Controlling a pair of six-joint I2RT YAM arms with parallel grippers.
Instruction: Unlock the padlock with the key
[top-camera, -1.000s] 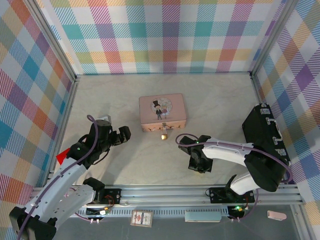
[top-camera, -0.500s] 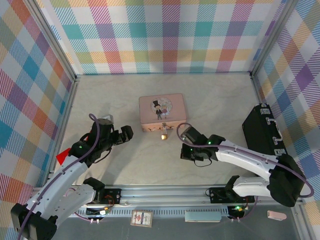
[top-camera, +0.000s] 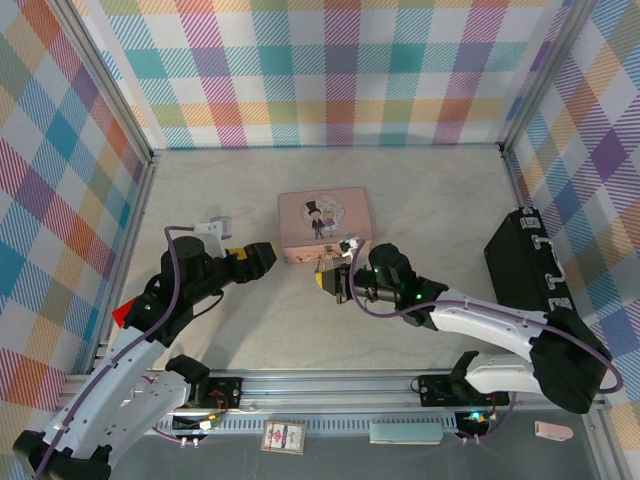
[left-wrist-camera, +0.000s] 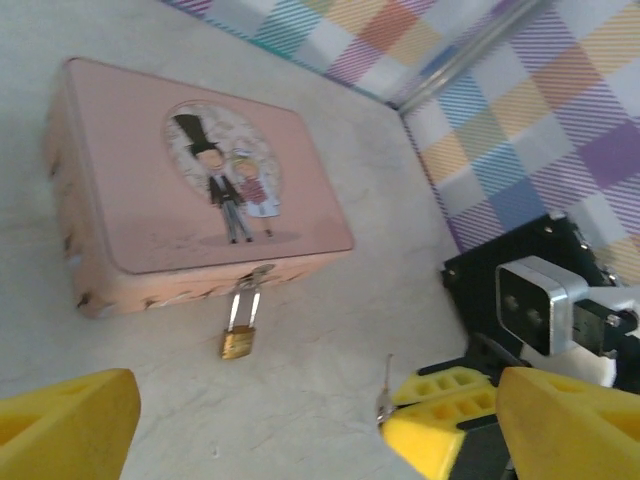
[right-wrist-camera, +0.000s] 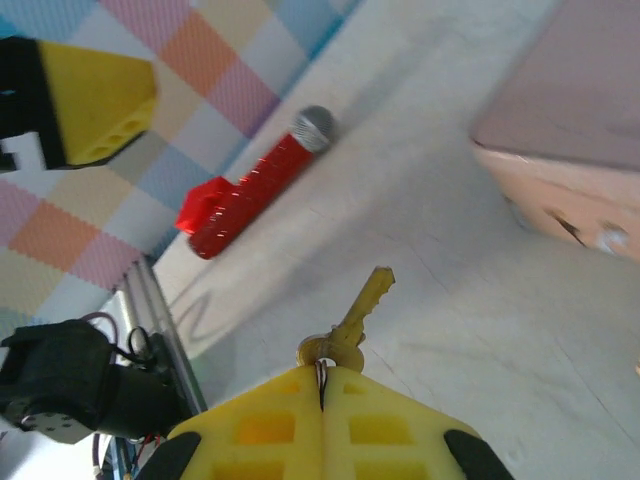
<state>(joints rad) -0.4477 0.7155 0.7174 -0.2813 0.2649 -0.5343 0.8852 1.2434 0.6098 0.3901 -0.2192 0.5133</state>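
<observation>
Right hand (right-wrist-camera: 322, 378) pinches the key (right-wrist-camera: 358, 312), blade jutting ahead of its fingertips. Padlock (left-wrist-camera: 238, 340) hangs from the clasp of the tin (left-wrist-camera: 200, 190), just beside that hand; left hand (top-camera: 260, 258), spread, stands farther off.

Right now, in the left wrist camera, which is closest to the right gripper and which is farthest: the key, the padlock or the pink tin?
From the right gripper:
1. The key, pinched in its fingertips.
2. The padlock, on the tin's front clasp.
3. The pink tin, just behind the padlock.
</observation>
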